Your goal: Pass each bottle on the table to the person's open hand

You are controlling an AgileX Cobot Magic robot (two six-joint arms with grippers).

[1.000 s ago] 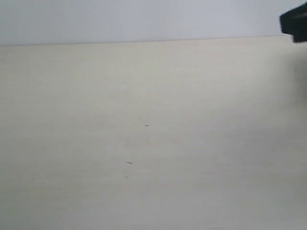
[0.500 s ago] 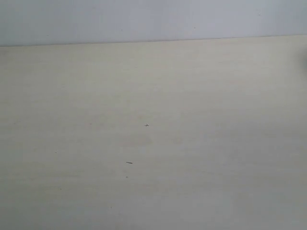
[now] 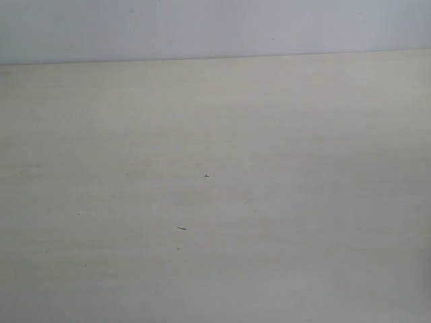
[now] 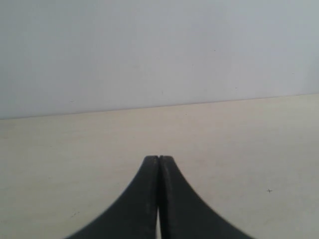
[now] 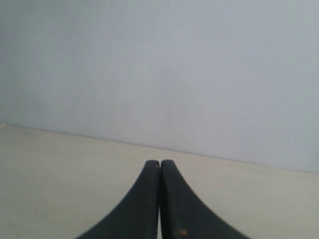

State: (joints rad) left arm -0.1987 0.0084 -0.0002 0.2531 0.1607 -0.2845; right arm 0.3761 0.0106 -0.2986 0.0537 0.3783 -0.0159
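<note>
- The right gripper [image 5: 159, 163] has its two black fingers [image 5: 142, 199] pressed flat together, with only a thin seam showing between them and nothing held.
- Taking the way the tips point as twelve o'clock, the pale beige table [image 5: 60, 179] spreads out from nine o'clock round to three o'clock.
- At twelve o'clock a plain white wall [image 5: 159, 69] rises where the table ends.
- A small orange speck [image 5: 182, 232] sits on one finger, well back from its tip.
</note>
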